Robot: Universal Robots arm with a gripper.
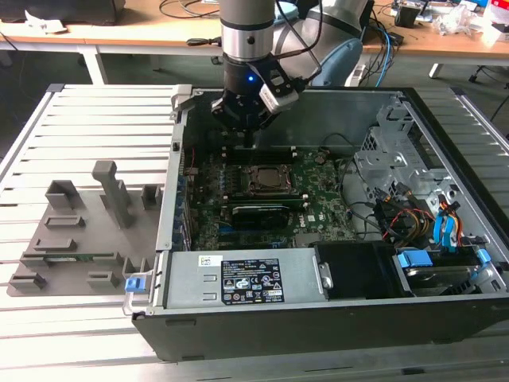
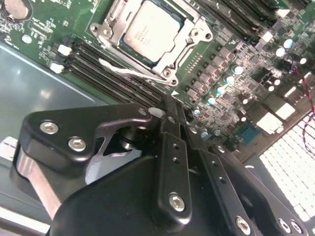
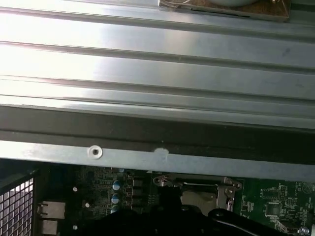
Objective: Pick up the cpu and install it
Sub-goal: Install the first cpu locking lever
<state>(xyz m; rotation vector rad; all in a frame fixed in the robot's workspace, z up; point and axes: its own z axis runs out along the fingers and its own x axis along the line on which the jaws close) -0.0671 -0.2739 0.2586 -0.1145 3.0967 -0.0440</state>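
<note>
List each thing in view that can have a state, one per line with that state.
cpu: seated in the motherboard socket, not held.
socket frame: around the cpu, on the board.
hand: shut, empty, above the board beside the socket.
computer case: lying flat, side panel off.
grey holder tray: on the table, beside the case.

We are looking at our arm [image 1: 248,32] in the exterior view: a silver-grey cylinder with a black band, a small blue light glowing on the black wrist below it. A white-and-black box is sitting on the wrist's side, and black cables are trailing from it. In the second wrist view our gripper [image 2: 172,118] is showing matte black plates, silver screws and narrow black jaws.
</note>
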